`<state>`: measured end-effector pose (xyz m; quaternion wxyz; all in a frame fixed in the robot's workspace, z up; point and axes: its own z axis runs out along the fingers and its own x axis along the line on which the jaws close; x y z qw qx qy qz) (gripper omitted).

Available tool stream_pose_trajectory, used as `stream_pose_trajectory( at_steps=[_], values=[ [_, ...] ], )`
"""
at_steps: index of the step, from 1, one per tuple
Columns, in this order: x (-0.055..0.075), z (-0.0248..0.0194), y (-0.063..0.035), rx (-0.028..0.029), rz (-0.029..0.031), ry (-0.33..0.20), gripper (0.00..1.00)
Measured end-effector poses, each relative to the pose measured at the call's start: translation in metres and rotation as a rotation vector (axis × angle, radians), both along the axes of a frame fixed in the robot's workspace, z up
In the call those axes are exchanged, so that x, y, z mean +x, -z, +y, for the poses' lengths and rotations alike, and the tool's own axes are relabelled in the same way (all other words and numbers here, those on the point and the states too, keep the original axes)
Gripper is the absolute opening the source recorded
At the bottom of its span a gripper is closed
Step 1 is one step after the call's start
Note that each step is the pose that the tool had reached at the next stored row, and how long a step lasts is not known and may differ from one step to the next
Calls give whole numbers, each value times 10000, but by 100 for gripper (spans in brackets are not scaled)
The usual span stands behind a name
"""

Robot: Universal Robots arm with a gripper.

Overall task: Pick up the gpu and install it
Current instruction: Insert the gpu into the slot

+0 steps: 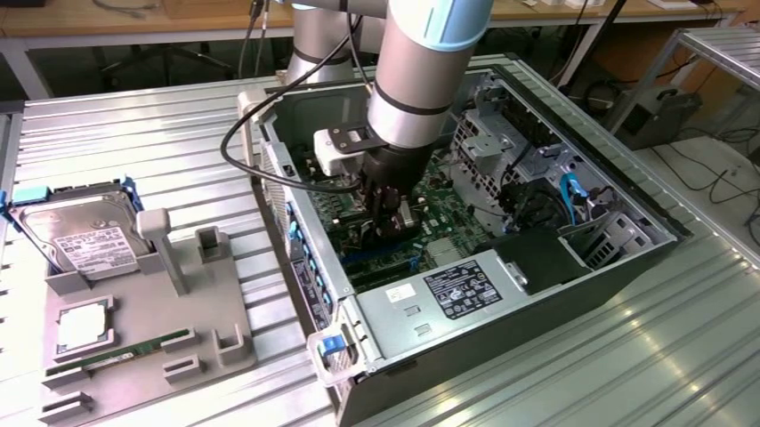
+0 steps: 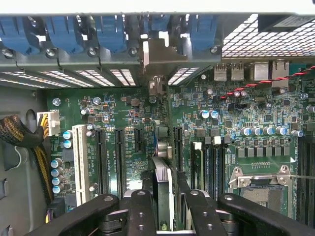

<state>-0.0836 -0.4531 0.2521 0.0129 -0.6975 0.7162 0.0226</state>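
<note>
Parts lie nearest in the exterior view, on a grey holder toward that view's left. A green RAM stick runs along its front edge, a square processor sits just behind it, and a silver labelled hard drive rests in a blue-trimmed cradle farther back. Holder and computer case stand side by side on a ribbed metal table. The case lies open, with the labelled power supply at its near end.

Past that, the gripper is down inside the case over the green motherboard. Its black fingers are clenched on the gpu, one finger on each face of the card. The gpu stands on edge, upright to the board, between the long black expansion slots and the memory slots beside the processor socket. Its far end reaches the case's rear wall, under a row of blue latches. Whether its lower edge is seated in a slot I cannot tell. A white slot and a braided cable bundle lie off to one side of it.

Behind the gripper the silver and blue arm rises out of the case, a black cable looping beside it. Farthest back stands a wooden workbench.
</note>
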Motion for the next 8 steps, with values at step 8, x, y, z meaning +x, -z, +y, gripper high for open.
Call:
stream_pose_trajectory(
  at_steps=[8],
  values=[
    [0,-24,1,1,0,-1,29]
  ],
)
